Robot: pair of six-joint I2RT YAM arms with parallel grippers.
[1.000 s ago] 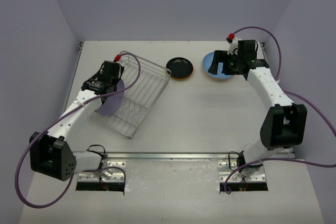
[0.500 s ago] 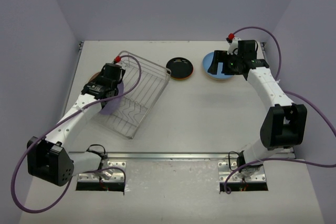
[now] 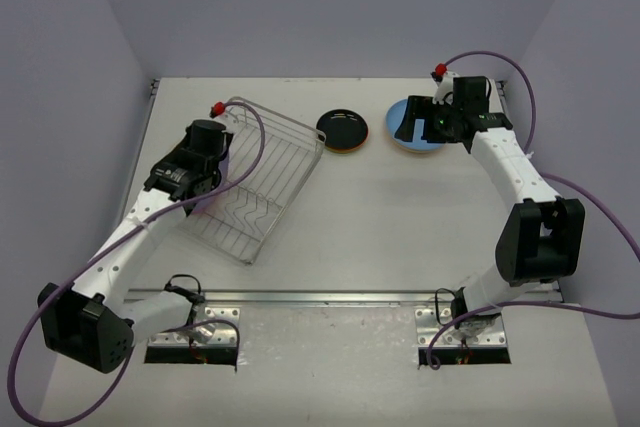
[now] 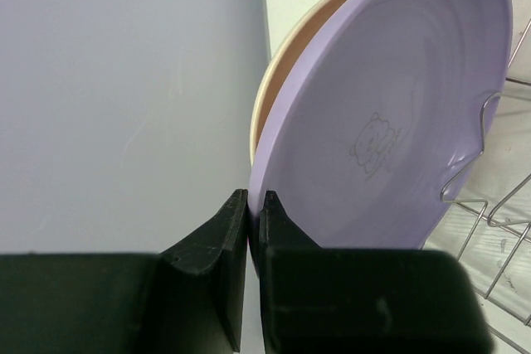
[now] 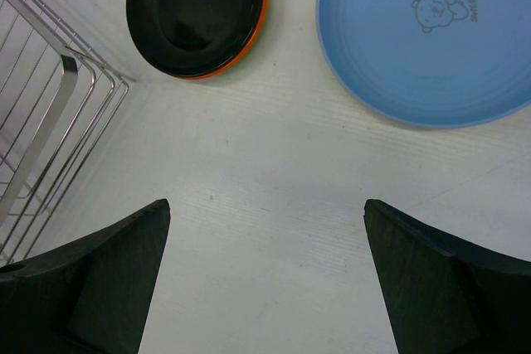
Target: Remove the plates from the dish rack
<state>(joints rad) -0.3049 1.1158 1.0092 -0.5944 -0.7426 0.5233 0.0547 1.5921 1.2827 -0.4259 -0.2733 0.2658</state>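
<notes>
Left tool (image 4: 254, 213) is clamped on the lavender plate (image 4: 390, 113) by its rim; we should lift steadily, clearing the rack (image 3: 262, 182) wires and tan plate (image 4: 278, 80). Right tool (image 5: 264, 205) stands apart.

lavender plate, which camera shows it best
The left wrist view: the lavender plate fills the frame, rim pinched by the left fingers, bear print clear. The top view hides it under the left arm; the right wrist view misses it.

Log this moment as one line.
left gripper shut on round lavender plate in silver wire dish rack | right gripper open, empty
</notes>
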